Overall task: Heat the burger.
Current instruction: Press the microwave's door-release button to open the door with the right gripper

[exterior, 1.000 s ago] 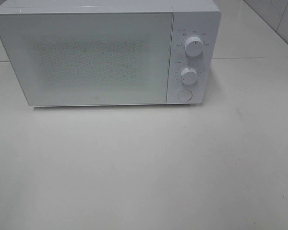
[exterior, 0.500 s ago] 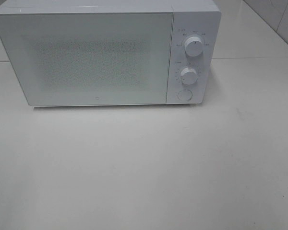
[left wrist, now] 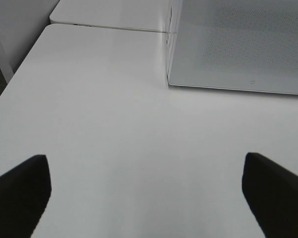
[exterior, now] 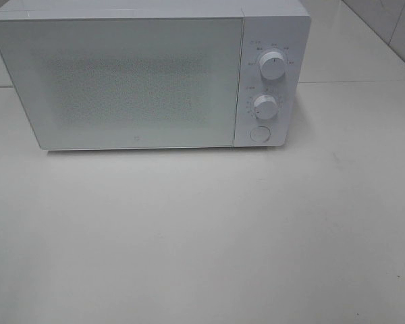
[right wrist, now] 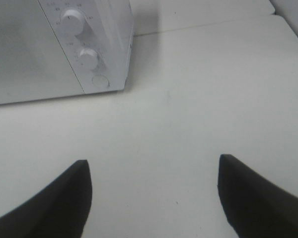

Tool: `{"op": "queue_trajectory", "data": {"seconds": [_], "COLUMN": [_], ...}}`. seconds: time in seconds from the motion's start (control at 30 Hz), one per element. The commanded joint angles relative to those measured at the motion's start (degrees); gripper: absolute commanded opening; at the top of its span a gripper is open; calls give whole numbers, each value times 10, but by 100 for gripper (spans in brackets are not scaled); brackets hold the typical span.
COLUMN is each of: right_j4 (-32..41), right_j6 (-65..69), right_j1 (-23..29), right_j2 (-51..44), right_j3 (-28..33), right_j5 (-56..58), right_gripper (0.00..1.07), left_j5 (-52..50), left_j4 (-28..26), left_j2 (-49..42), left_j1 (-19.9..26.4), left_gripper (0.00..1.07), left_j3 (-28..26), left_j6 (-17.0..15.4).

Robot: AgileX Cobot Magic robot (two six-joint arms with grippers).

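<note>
I can't find the burger in any view. It isn't on the table, and the microwave has its frosted door closed, so I can't tell whether it sits inside. If it does, it lies ahead, between the two arms, behind that door. Both pairs of jaws stand wide apart and hold nothing. The right arm looks nearer the microwave's knob side. Its wrist view shows the round button below the knobs; the left wrist view shows only the door's far corner. The high view shows neither arm.
</note>
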Motion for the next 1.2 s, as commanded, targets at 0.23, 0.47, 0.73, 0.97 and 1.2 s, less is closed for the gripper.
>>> {"op": "queue_trajectory", "data": {"seconds": [0.23,0.47,0.73,0.97,1.2], "right_j4": [-2,-2,-2,2,2], "right_j6": [-8,-8,-8,-7,-1], "right_j1": [-5,-5,-5,-5,-3], "right_j2": [101,220,346,436,537], "right_j3": [-4,15,19,19,19], "right_j5": [-125,-239,-344,-416,-527], "right_gripper": [68,68,68,68,68], "left_j5": [-3,-3,-3,-3,-3], "left_j4": [-1,-1,-1,-1,-1], "left_j2": [-12,-12,-12,-12,-12], "left_j1": [2,2,2,2,2], "left_gripper": [102,102,102,102,102], "left_j3": [2,2,2,2,2], "left_j6": [1,1,1,1,1]}}
